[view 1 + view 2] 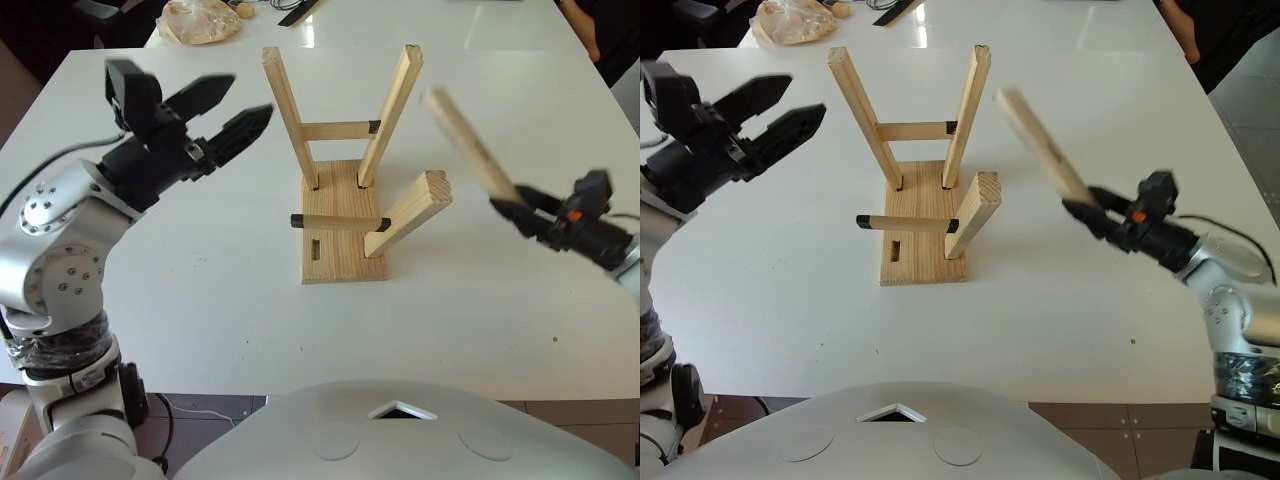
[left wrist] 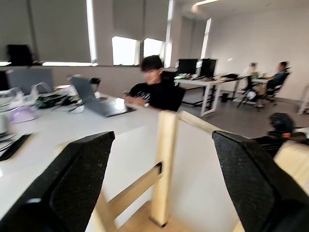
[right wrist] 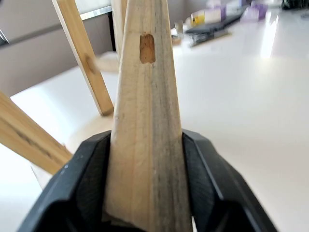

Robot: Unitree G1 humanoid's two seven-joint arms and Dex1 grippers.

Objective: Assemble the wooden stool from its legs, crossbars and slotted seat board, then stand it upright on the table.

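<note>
Stool seat board (image 1: pixel 345 265) lies flat on worktop (image 1: pixel 200 300), carrying three legs (image 1: pixel 290 115). Right end effector (image 1: pixel 515 205) clamps fourth leg (image 1: pixel 468 140); left end effector (image 1: pixel 250 97) gapes empty. Recommend aligning leg squarely over vacant slot (image 1: pixel 315 248) before pressing.

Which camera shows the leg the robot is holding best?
The right wrist view: the leg is close up, its slot plain, the jaws of the right gripper shut on it. Both eye views show its whole length, raised right of the stool, but smaller. The left wrist view faces the stool.
</note>
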